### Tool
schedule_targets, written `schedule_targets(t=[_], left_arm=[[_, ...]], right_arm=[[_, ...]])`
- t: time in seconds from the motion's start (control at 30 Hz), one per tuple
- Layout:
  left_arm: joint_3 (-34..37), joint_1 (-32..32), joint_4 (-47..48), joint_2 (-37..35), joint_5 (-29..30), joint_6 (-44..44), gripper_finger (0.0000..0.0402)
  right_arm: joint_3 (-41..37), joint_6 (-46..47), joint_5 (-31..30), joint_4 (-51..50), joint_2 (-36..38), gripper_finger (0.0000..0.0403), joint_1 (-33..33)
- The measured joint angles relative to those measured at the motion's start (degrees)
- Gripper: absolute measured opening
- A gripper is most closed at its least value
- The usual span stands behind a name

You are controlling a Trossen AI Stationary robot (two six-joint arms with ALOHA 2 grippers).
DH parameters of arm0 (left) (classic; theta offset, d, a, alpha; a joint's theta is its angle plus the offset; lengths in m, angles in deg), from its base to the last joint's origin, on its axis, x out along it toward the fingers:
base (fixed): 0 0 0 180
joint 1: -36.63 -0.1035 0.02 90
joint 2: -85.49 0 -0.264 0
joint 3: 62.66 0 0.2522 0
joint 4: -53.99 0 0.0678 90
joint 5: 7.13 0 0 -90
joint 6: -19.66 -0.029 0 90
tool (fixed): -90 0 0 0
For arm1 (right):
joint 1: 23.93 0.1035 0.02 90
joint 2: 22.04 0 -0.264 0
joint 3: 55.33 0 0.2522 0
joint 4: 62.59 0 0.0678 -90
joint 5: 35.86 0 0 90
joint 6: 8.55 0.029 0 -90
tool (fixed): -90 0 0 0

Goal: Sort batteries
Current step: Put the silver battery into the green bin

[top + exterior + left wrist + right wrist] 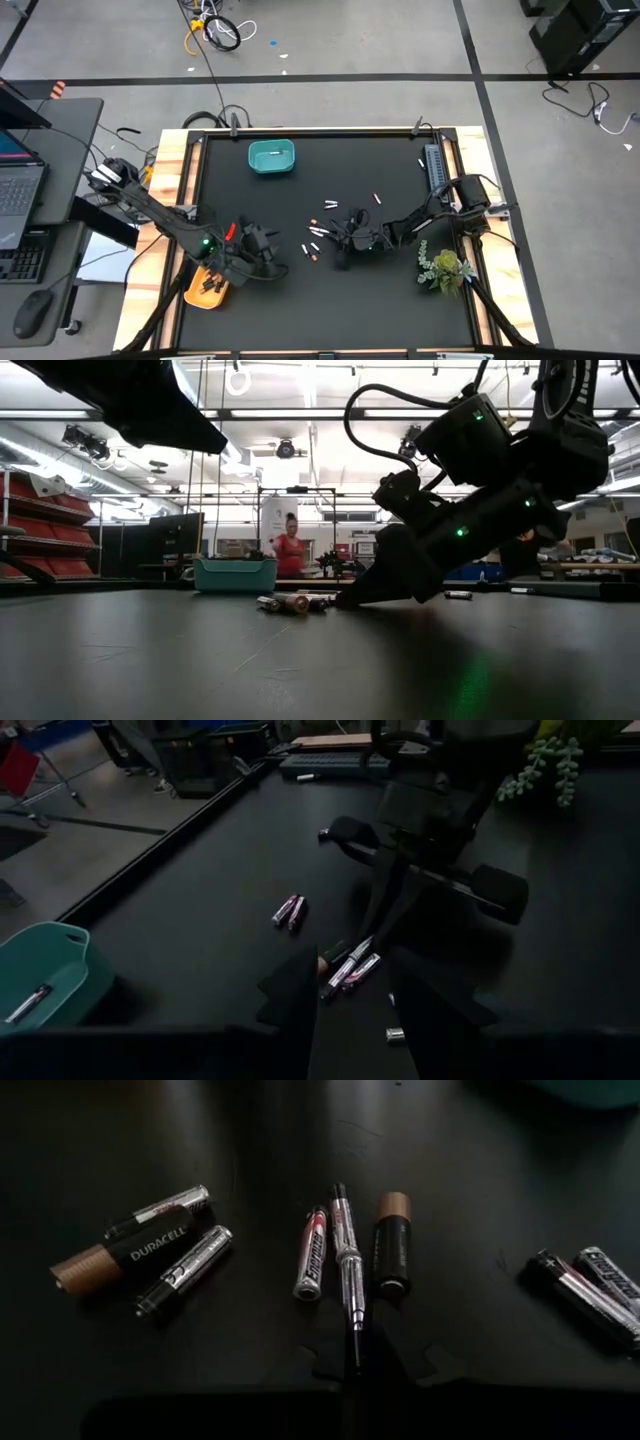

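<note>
clearly the batteries (320, 232) lie loose in the middle of the black bench (330, 300), scattered so that each can be picked singly. the right gripper (345, 243) is down among them at centre frame of the high view, its arm reaching in from the right. in the right wrist view its fingers look pressed almost together around the end of one slim silver-and-red battery (346, 1252), seemingly pinching it lengthwise, though the tips are dark and i can't be sure of a firm hold. beside that one lie a fatter black battery with a copper end (391, 1245) and another slim red-and-silver one (311, 1255); three sit further left, one marked duracell (120, 1252).

the left gripper (262, 250) hangs low at lower left of the high view, near a yellow bin (205, 290) that sits at the bench edge, probably one drop point. its fingers (295, 995) stand spread, holding nothing.

a teal bin (271, 157) at upper centre has soft rounded plastic walls and already holds one battery (27, 1003). the batteries are smooth, glossy cylinders and likely to roll on the matte bench.
</note>
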Motion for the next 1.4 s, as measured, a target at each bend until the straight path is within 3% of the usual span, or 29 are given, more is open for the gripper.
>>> schedule_targets(t=[0.2, 0.5, 0.7, 0.8, 0.97, 1.23, 1.4], left_arm=[[0.0, -2.3, -2.5, 0.0, -6.2, 0.2, 0.0142], [0.0, -7.7, -10.4, 3.2, -11.3, -2.3, 0.0142], [0.0, -13.7, -21.1, 8.9, -23.9, -5.4, 0.0142], [0.0, -15.0, -27.7, 12.1, -27.3, -7.6, 0.0142], [0.0, -14.5, -30.1, 12.8, -24.6, -10.2, 0.0142], [0.0, -14.2, -27.2, 10.1, -23.4, -13.1, 0.0142], [1.2, -14.1, -26.6, 10.0, -23.3, -14.8, 0.0142]], right_arm=[[-0.4, -4.0, 0.0, -3.8, 3.8, 0.0019, 0.8], [-0.4, -8.4, -7.1, -13.7, 14.2, 0.0019, 4.5], [-0.4, -13.0, -12.1, -13.8, 19.0, 0.0019, 7.6], [-0.3, -15.0, -17.3, -13.6, 19.7, 0.0019, 8.8], [-0.3, -18.9, -19.1, -8.7, 19.9, 0.0019, 8.3], [-0.3, -23.6, -14.4, 0.1, 20.0, 0.0019, 4.3], [4.6, -22.7, -8.3, -4.1, 19.8, 0.0019, -0.6]])
